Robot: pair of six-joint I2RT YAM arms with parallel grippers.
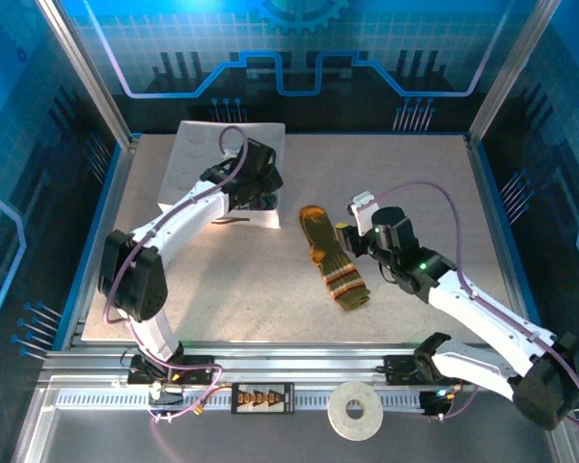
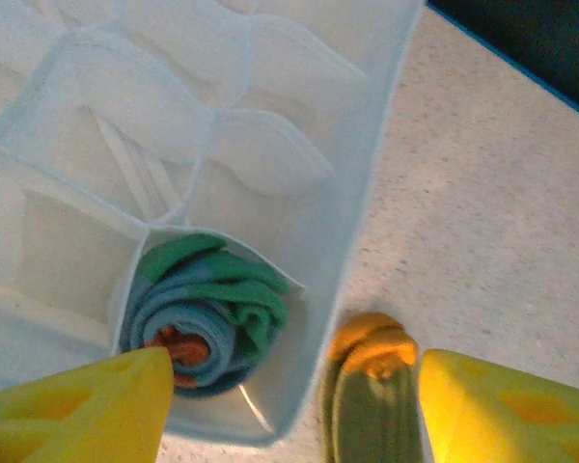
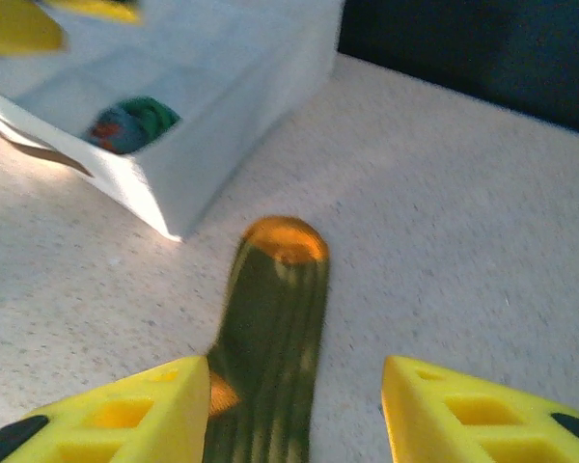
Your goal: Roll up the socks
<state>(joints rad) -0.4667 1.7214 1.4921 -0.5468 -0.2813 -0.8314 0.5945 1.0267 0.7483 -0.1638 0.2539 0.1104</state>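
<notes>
Socks lie in two places. The grey-blue sock (image 2: 207,313) is rolled into a coil, green folds outside and orange at its core. It sits in the near corner compartment of the white tray (image 2: 367,193). The left gripper (image 2: 294,391) hangs above that corner with its yellow fingers wide apart and nothing clamped between them — one finger over the roll's edge, the other over the table past the tray wall.

The olive-green sock (image 1: 333,258) lies flat and unrolled on the table (image 1: 434,193), just beside the tray. Its orange toe points to the far side and its striped end toward the arms' bases. The right gripper (image 3: 294,405) is well above it with fingers spread — the sock runs up between them, its toe ahead of the tips. One edge seems to pass close by a finger, but they do not touch.
</notes>
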